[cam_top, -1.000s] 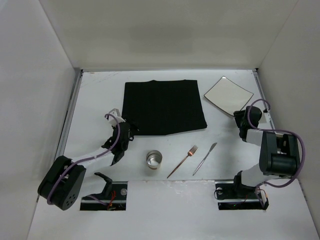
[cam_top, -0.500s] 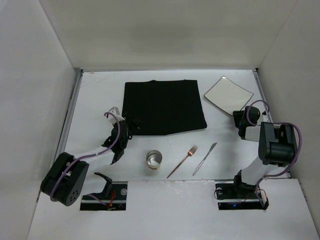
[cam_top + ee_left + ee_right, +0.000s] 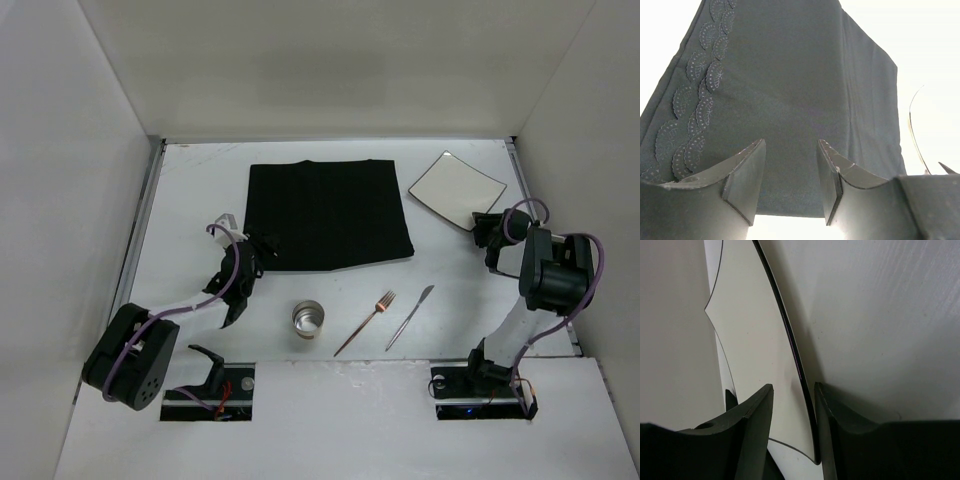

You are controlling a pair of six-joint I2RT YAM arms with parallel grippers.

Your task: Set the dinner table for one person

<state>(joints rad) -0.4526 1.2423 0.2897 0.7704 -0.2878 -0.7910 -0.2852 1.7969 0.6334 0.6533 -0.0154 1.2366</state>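
Two half-open, empty claws: the right claw (image 3: 486, 228) straddles the near corner of the plate (image 3: 450, 185), far right on the dinner table (image 3: 200, 185), rim running between its jaws, while the left claw (image 3: 263, 243) hovers at the near-left edge of the mat (image 3: 328, 215).

left fingers (image 3: 742, 182) parted, right fingers (image 3: 754, 427) parted

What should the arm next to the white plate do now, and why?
Probably close the right gripper on the white plate. Its fingers straddle the plate's near rim with a gap on either side, so nothing is gripped yet. The plate lies beside the black mat, where a place setting would likely want it.
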